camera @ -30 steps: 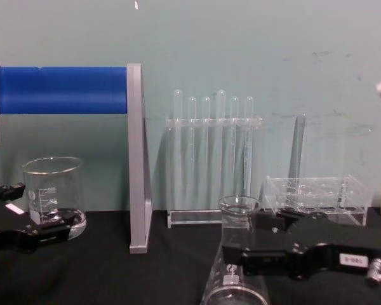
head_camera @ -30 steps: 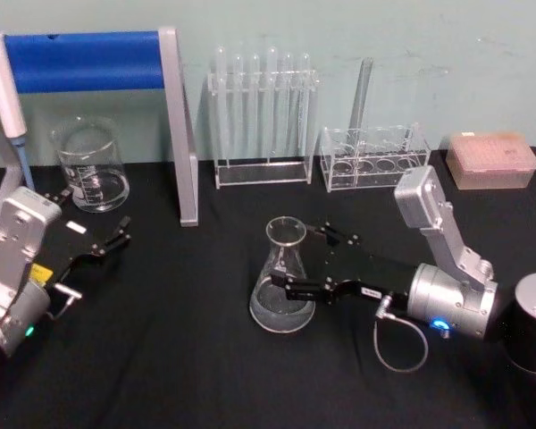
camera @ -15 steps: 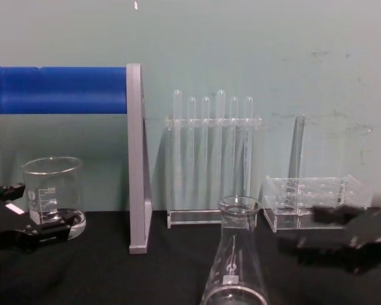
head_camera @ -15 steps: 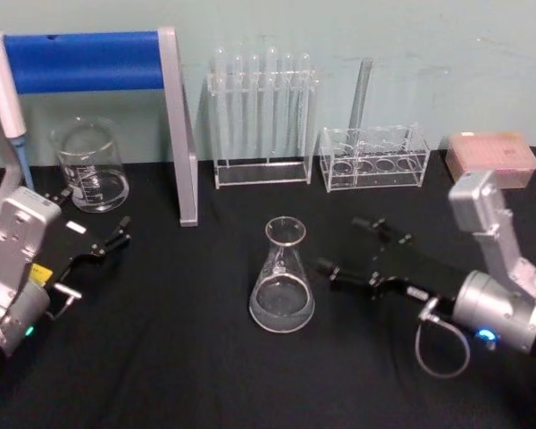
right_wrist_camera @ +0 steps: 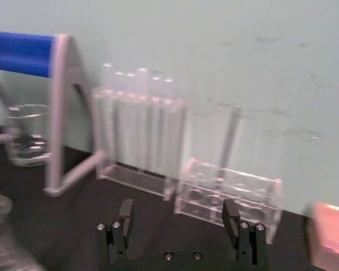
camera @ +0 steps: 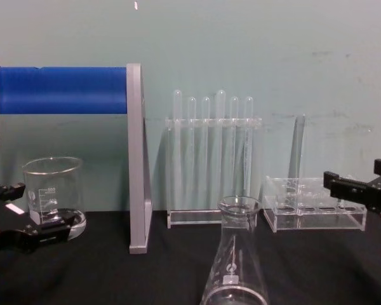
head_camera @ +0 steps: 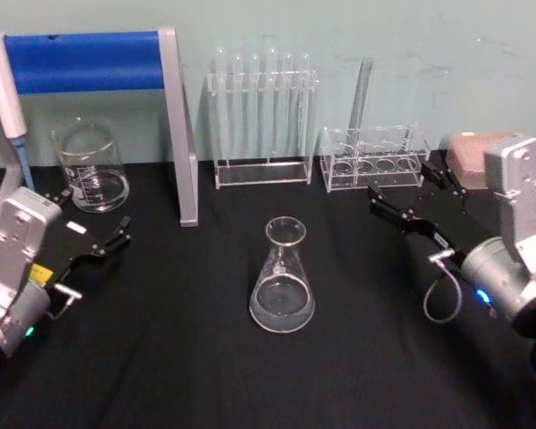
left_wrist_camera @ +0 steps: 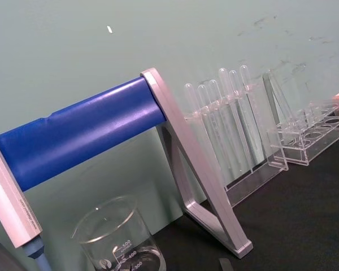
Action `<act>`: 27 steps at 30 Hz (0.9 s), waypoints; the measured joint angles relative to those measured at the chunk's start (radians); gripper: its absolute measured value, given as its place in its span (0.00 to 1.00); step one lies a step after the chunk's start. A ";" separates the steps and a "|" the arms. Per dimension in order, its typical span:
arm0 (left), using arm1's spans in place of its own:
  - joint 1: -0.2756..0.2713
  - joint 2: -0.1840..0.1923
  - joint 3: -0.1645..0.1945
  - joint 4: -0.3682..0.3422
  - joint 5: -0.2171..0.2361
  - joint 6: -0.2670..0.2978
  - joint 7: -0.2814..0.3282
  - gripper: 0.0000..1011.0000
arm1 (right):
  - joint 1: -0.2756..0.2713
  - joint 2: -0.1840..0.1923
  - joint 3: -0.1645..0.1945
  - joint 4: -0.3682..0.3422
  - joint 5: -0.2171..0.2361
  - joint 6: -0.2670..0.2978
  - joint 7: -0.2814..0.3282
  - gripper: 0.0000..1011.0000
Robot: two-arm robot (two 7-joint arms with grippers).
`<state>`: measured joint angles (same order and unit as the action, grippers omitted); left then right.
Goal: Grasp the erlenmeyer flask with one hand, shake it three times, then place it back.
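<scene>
One clear glass conical erlenmeyer flask (head_camera: 282, 284) stands centre frame; my black right gripper (head_camera: 409, 198), centre right, gapes wide, empty.

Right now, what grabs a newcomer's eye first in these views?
The clear glass flask stands upright alone at the middle of the black table, nothing touching it. The right pincer hangs open off to its right, in front of the low clear rack. At the back left, a bright blue bar on a grey frame stands over a glass beaker, with the left pincer nearby.
</scene>
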<state>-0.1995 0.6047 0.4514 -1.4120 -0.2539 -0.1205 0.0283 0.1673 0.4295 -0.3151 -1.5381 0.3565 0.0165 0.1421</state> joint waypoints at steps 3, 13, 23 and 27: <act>0.000 0.000 0.000 0.000 0.000 0.000 0.000 0.99 | 0.024 -0.036 -0.006 0.041 -0.045 0.013 -0.057 0.99; 0.000 0.000 0.000 0.000 0.000 0.000 0.000 0.99 | 0.119 -0.122 -0.024 0.221 -0.108 0.039 -0.093 0.99; 0.000 0.000 0.000 0.000 0.000 0.000 0.000 0.99 | 0.156 -0.140 -0.030 0.286 -0.123 0.048 -0.037 0.99; 0.000 0.000 0.000 0.000 0.000 0.000 0.000 0.99 | 0.155 -0.140 -0.030 0.284 -0.123 0.048 -0.040 0.99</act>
<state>-0.1996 0.6047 0.4514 -1.4120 -0.2539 -0.1205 0.0283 0.3220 0.2898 -0.3454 -1.2539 0.2332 0.0643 0.1016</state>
